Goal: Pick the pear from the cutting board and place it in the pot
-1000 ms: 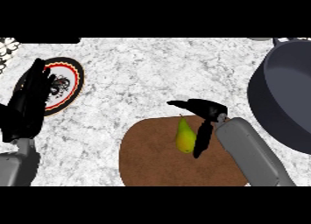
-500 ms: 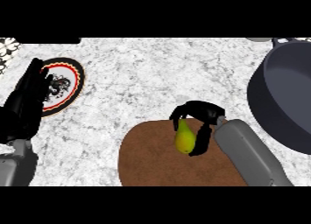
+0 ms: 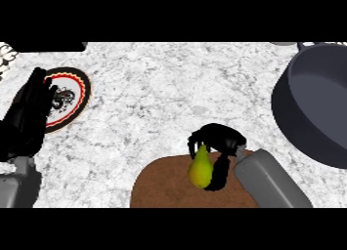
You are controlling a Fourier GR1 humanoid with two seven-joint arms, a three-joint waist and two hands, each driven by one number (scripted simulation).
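The robot's black left hand [image 3: 28, 117] rests with straight fingers at the view's left edge, partly over a round plate with a red-and-black patterned rim [image 3: 78, 100]. Well to its right, the black right hand [image 3: 221, 146] curls around the top of the yellow-green pear [image 3: 200, 168], which hangs just below its fingers over the brown wooden cutting board [image 3: 158, 188]. The grasp step looks finished; the next move calls for lifting and carrying the pear rightward and up to the large dark grey pot [image 3: 320, 102], well apart from the hand.
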